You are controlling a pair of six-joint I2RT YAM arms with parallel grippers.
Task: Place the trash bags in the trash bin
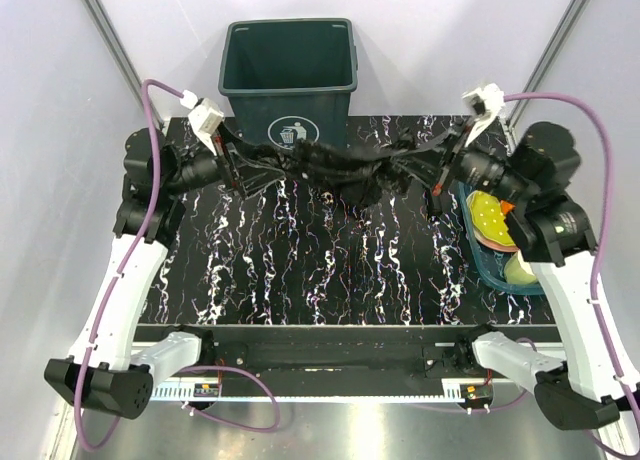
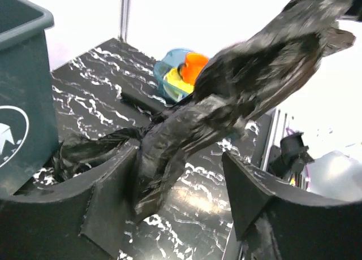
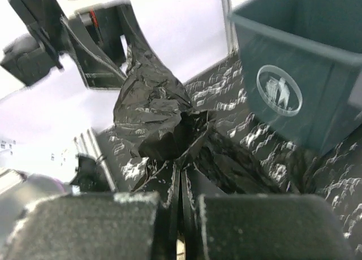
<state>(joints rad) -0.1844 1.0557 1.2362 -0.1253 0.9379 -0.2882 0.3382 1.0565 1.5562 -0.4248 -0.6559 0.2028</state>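
Black marble with white veins makes up the counter (image 1: 300,270), the largest surface in the top view. At its far edge stands the dark green trash bin (image 1: 250,105), upright, its open mouth facing up. The only marking that can be read is a white round logo (image 1: 288,135) on the near wall: a figure dropping litter into a basket, with no words or brand name.

The glossy, crumpled trash bag (image 1: 340,165) runs as a twisted rope across the far part of the counter, just in front of the bin and outside it. It passes below the logo and spans from one arm to the other, with a loose fold hanging near the middle.

The right gripper (image 1: 440,172) is clenched on the right end of the bag; in its own wrist view the two fingers (image 3: 237,226) meet with only a thin slit between them, and film bunches up right above them.

The left gripper (image 1: 238,172) is released, its fingers (image 2: 113,186) spread wide. The left end of the bag lies in the gap, close against the inner face of one finger and apart from the other.

A shallow blue tray (image 1: 482,265) sits at the right edge, under the right arm, holding yellow and orange items.
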